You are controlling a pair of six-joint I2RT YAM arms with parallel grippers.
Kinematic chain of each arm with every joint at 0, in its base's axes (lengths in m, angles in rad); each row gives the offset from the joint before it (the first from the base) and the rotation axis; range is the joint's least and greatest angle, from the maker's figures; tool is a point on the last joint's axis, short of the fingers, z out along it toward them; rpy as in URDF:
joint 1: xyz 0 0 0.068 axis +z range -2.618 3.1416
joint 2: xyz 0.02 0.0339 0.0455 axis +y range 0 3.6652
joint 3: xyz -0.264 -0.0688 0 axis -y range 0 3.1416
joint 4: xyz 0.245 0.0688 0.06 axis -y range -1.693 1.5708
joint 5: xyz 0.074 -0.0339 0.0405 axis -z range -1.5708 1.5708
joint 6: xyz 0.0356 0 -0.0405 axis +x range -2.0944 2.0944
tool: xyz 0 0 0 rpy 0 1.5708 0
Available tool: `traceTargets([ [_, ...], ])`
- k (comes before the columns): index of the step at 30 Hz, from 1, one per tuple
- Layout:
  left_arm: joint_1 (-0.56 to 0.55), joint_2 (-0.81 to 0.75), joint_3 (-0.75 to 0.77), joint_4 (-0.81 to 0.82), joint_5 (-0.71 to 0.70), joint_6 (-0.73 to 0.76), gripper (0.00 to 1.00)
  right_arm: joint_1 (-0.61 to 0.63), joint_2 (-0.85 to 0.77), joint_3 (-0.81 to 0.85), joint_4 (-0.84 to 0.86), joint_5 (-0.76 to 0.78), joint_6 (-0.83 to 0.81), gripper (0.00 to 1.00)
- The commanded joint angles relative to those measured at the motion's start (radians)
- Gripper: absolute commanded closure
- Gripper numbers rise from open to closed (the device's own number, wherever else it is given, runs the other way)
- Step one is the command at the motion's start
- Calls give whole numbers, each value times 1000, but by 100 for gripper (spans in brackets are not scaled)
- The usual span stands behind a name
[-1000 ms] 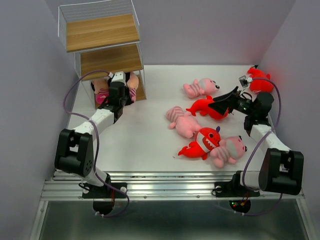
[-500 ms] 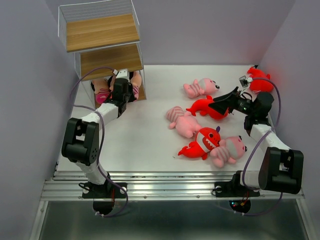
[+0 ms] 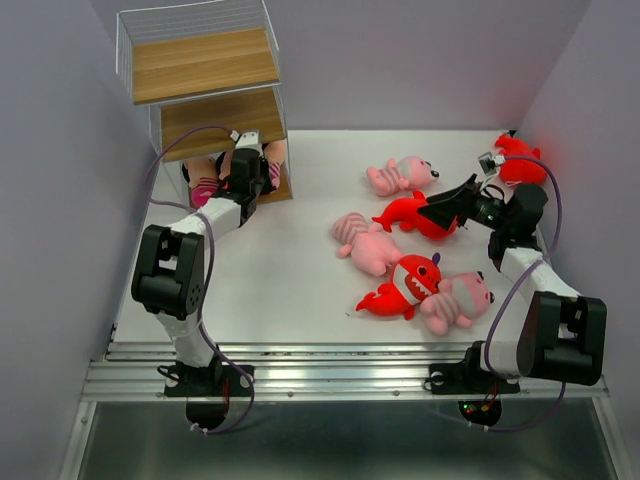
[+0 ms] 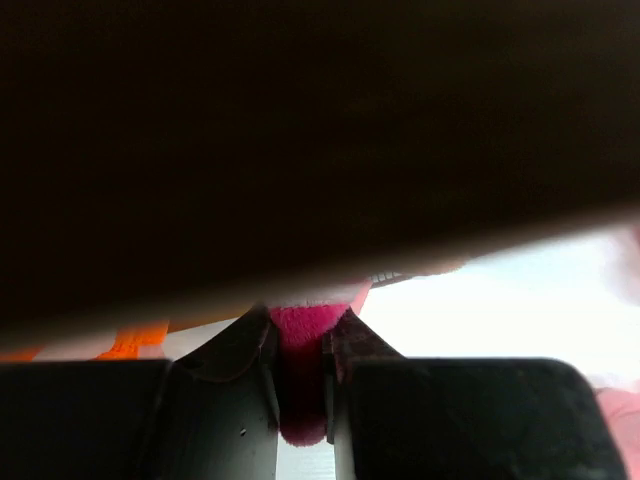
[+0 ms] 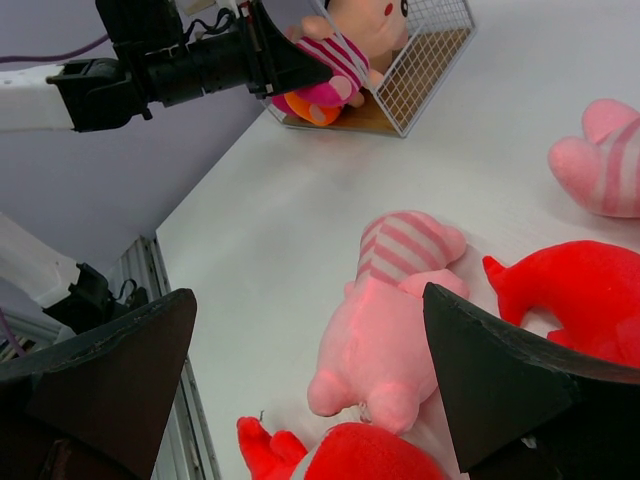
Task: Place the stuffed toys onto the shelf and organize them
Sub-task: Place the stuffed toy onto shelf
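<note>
The shelf [image 3: 205,70] stands at the far left. My left gripper [image 3: 247,168] reaches under its middle board into the bottom tier, shut on a pink plush part of a doll [image 4: 298,370]. That striped doll [image 5: 335,62] lies at the tier's mouth; another doll [image 3: 204,183] lies left of it. My right gripper [image 3: 447,210] is open and empty over a red shark [image 3: 408,212]. A pink striped animal [image 5: 395,310] lies between its fingers' line of sight. Two more sharks [image 3: 405,285] [image 3: 518,160] and two pink animals [image 3: 400,175] [image 3: 458,300] lie on the table.
The shelf's middle board darkens most of the left wrist view [image 4: 320,130]. The wire side of the bottom tier [image 5: 425,55] is beside the held doll. Purple walls close in left and right; the table's metal rail [image 3: 340,365] runs along the near edge.
My left arm has pushed further toward the shelf, carrying the doll deeper into the bottom tier's mouth. The right arm and the toys on the table have not moved.
</note>
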Motion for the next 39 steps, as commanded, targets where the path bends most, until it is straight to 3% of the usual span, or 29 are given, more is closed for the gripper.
traceTargets([
  [1,1,16,54,52,-27,14,97,-9,-3,3,57,-15,4,0],
  [11,1,70,79,54,-59,2,85,-18,-2,2,64,-18,9,0],
  [25,3,59,51,46,-67,-8,83,-18,6,2,80,-23,21,0],
  [39,3,62,39,49,-82,-24,59,-27,15,-2,92,-28,33,0],
])
